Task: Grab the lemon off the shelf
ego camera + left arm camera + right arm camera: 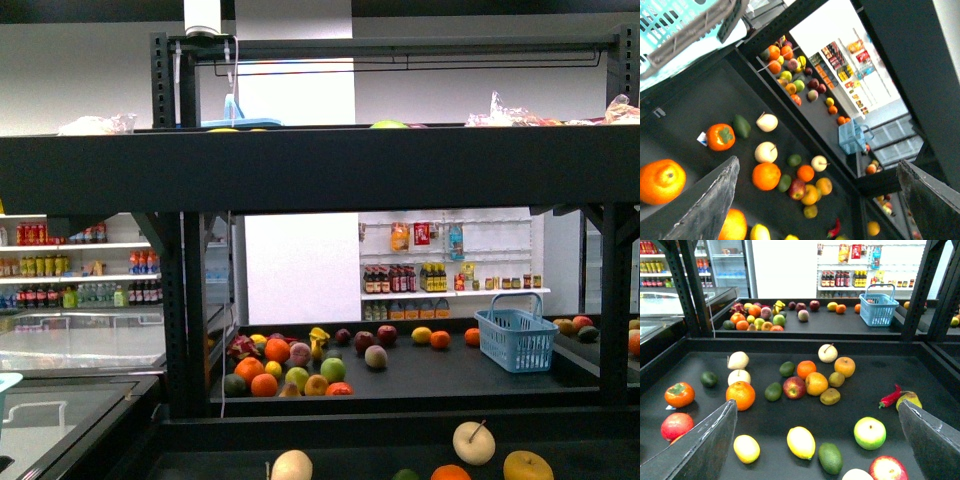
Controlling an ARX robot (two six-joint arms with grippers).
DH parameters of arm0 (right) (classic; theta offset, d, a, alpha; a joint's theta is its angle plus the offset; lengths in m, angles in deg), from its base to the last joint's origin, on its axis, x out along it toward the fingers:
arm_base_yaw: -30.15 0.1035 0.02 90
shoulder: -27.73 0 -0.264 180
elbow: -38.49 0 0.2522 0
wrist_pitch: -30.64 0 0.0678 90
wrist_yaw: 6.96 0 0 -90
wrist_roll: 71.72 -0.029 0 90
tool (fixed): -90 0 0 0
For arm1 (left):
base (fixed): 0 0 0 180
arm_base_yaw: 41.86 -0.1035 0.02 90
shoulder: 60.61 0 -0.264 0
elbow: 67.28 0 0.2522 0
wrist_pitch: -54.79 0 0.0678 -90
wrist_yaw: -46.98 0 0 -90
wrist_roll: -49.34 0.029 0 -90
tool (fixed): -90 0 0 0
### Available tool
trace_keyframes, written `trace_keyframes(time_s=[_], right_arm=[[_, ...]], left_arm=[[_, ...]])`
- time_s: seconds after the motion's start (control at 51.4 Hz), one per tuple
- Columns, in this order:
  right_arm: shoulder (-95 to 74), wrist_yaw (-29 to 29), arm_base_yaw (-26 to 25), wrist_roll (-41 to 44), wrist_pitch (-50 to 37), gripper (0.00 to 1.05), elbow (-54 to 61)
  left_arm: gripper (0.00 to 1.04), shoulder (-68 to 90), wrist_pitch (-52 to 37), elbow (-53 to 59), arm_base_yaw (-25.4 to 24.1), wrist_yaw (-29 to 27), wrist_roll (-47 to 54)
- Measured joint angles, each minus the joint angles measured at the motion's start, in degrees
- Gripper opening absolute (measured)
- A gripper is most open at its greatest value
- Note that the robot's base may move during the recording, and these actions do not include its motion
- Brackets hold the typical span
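Hovering over the dark lower tier of the shelf [875, 382], the right fingers [710, 440] stood spread wide and empty. A lemon [801, 442] lay on the tier below them, near a green avocado [830, 458] and a smaller yellow fruit [746, 448]. The left fingers [705, 200] were likewise open and empty above an orange [766, 176]. A blue basket [517, 338] sat on a farther tier.

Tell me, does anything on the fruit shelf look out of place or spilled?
Nothing is spilled or damaged. Only a red chili pepper stands out. It lies among the fruit on the shelf, right beside a yellow-green pear, and everything around it looks like fruit.
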State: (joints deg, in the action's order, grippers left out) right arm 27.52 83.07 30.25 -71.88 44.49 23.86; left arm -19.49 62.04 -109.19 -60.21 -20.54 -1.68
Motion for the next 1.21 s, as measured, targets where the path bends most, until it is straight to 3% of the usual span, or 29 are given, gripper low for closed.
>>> trace_keyframes(time_s=[0.195,0.487,0.934,0.954,0.973,1.207], right_arm=[[0.00,0.00,-0.02,0.00,0.00,0.97,0.00],[0.00,0.00,-0.02,0.00,0.00,0.97,0.00],[0.00,0.00,-0.02,0.00,0.00,0.97,0.00],[0.00,0.00,-0.02,0.00,0.00,0.97,0.00],[0.00,0.00,-0.02,0.00,0.00,0.97,0.00],[0.00,0.00,-0.02,0.00,0.00,0.97,0.00]], left_arm=[[0.97,18.84,2.19,-15.87,-8.35,2.60,-8.50],[0.97,39.30,9.44,-33.88,-13.05,1.49,-9.90],[0.97,57.05,9.35,-49.75,-12.81,-1.36,-11.47],[0.97,64.11,6.32,-56.94,-10.93,-2.71,-15.10],[0.97,64.39,6.47,-57.05,-10.78,-2.84,-15.17],[0.60,65.81,7.52,-57.13,-10.21,-4.02,-15.23]])
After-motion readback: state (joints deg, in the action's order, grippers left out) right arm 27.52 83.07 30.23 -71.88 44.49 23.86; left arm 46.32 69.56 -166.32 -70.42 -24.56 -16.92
